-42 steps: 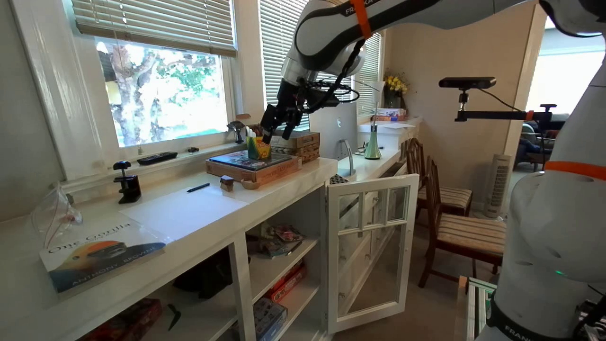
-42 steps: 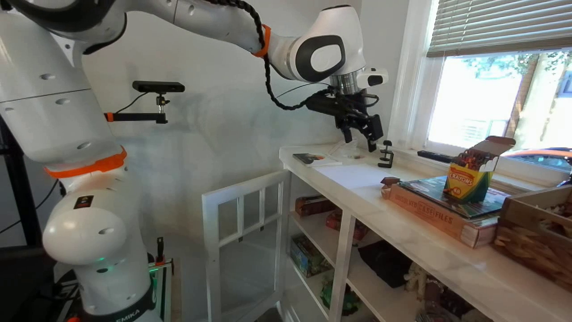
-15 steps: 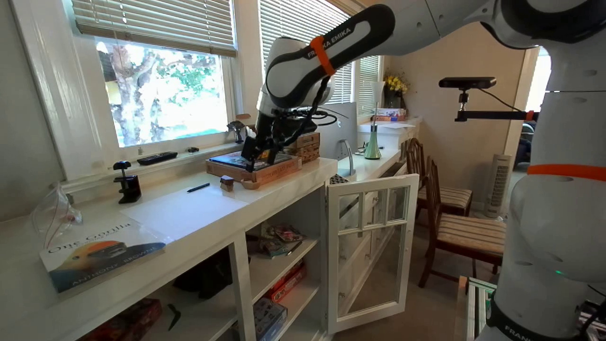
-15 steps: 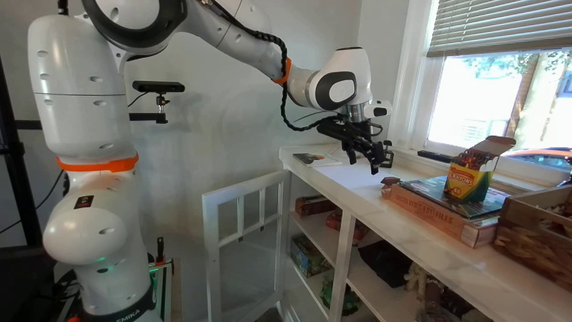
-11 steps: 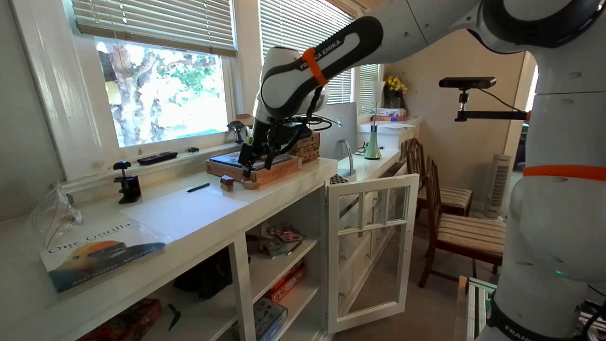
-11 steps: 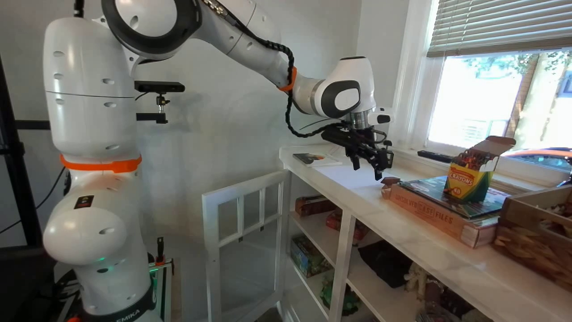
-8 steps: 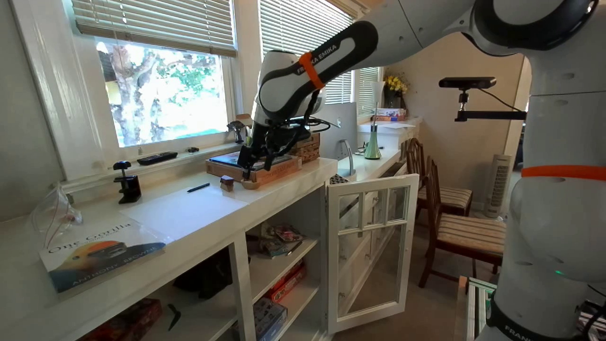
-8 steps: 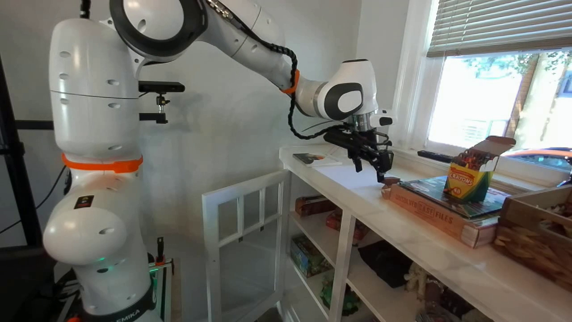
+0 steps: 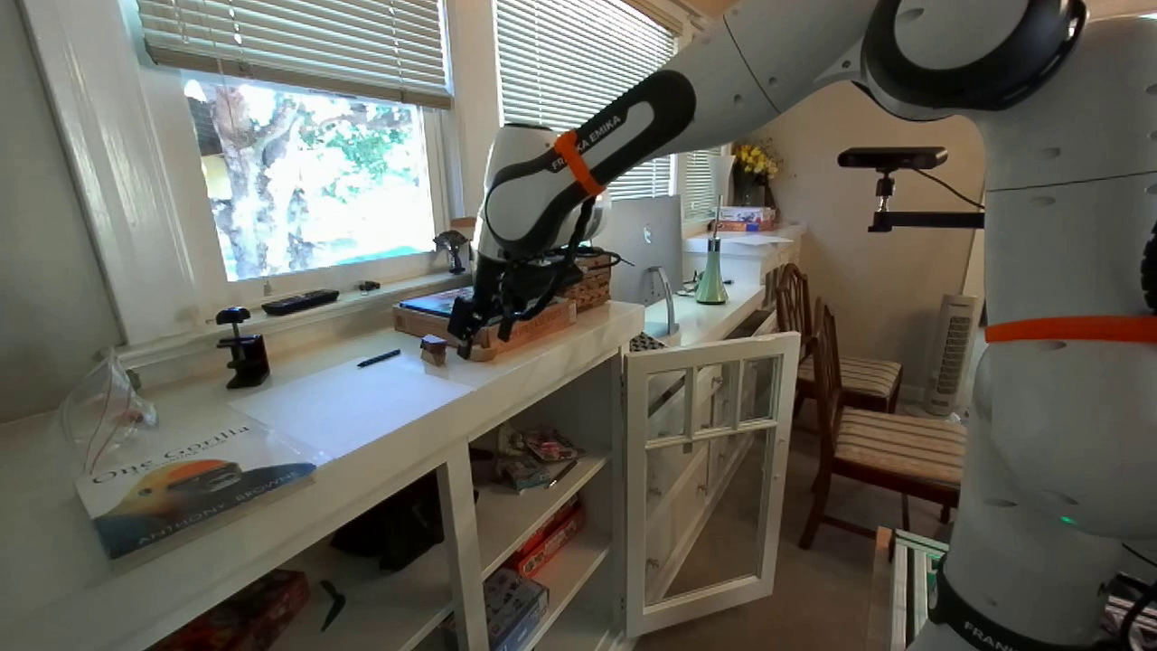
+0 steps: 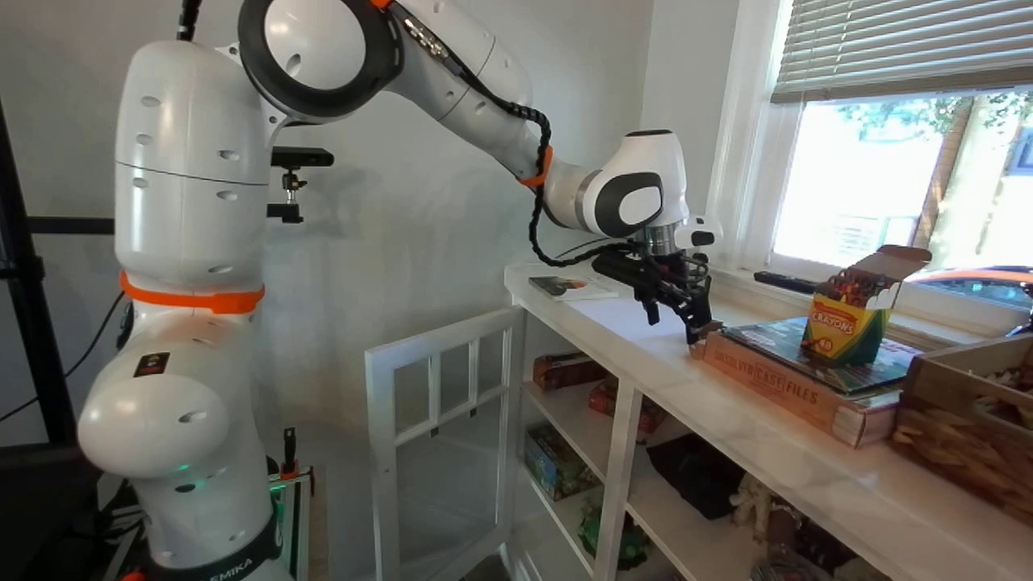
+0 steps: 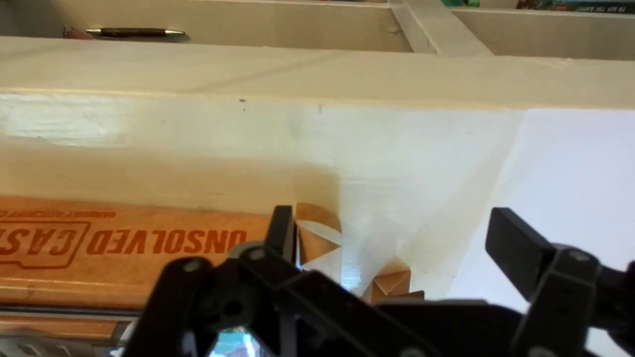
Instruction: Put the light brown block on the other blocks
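The gripper (image 11: 391,228) hangs low over the counter (image 11: 407,163) at one end of the long box (image 11: 114,277), and it is released: in the wrist view its fingers (image 11: 283,233) stand well apart. The light brown block (image 11: 313,244) is on the counter by that end of the box, just beside one finger; whether finger and block touch, I cannot tell. A darker block (image 9: 434,350), angular in outline, stands near it and close to a white sheet (image 9: 352,411); the wrist view shows it partly covered by the gripper, and I cannot tell whether it is one piece or several. On the box lies a dark flat case (image 10: 771,343), and on that a yellow and green crayon pack (image 10: 843,331) stands upright. A wooden crate (image 10: 960,448) sits just beside the box's other end. In an exterior view a pen (image 9: 378,358) lies at the sheet's edge, with a black clamp (image 9: 242,348), a clear bag (image 9: 104,407) and a book (image 9: 194,488) farther along the counter, and a remote (image 9: 300,302) on the sill (image 9: 398,278)
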Controlling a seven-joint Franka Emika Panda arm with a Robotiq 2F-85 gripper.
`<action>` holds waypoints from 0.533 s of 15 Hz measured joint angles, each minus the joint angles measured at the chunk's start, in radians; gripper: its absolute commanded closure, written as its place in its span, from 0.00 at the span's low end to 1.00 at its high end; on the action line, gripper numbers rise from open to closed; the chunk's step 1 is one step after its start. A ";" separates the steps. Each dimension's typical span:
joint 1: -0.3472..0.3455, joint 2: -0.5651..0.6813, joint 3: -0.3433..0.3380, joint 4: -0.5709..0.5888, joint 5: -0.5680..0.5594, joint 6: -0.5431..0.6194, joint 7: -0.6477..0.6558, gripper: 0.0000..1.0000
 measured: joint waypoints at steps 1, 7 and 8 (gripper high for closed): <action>0.000 0.007 0.000 0.000 0.000 0.008 0.000 0.00; -0.001 0.033 -0.005 0.000 0.000 0.036 -0.001 0.00; -0.001 0.036 -0.006 0.000 0.000 0.044 -0.001 0.09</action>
